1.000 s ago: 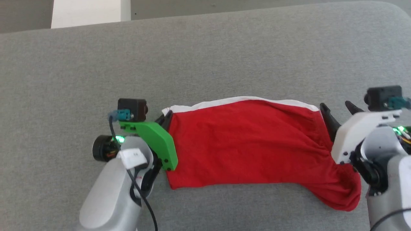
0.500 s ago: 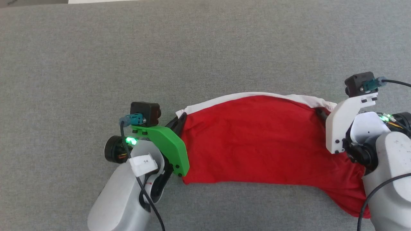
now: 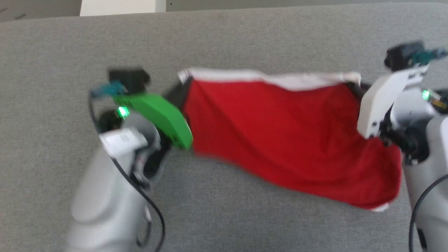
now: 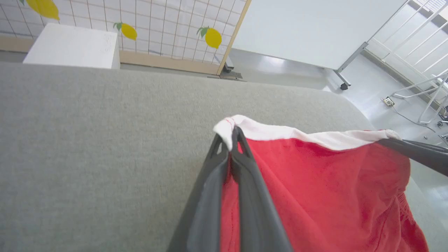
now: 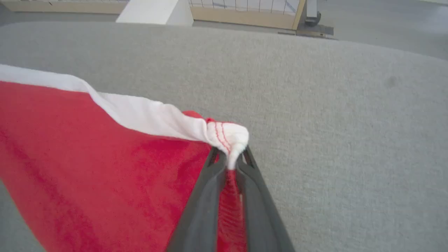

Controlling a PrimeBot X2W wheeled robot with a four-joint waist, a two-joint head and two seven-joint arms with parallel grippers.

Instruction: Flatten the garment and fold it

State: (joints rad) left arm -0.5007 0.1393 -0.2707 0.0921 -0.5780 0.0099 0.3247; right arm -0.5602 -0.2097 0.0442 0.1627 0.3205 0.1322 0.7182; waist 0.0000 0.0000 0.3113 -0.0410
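Red garment (image 3: 280,129) is hanging taut over the grey cushion (image 3: 245,38), white stripe running along its top edge. The left gripper (image 4: 231,138) and right gripper (image 5: 229,157) are each clamping a white top corner.

1. Bright, even light is seen in all views; shadows are faint and soft.
2. The head view is smeared by motion blur, worst on the left arm (image 3: 105,182) and the shorts (image 3: 280,133).
3. The wrist views are sharper.
4. Glare is noted on the floor (image 4: 280,63).
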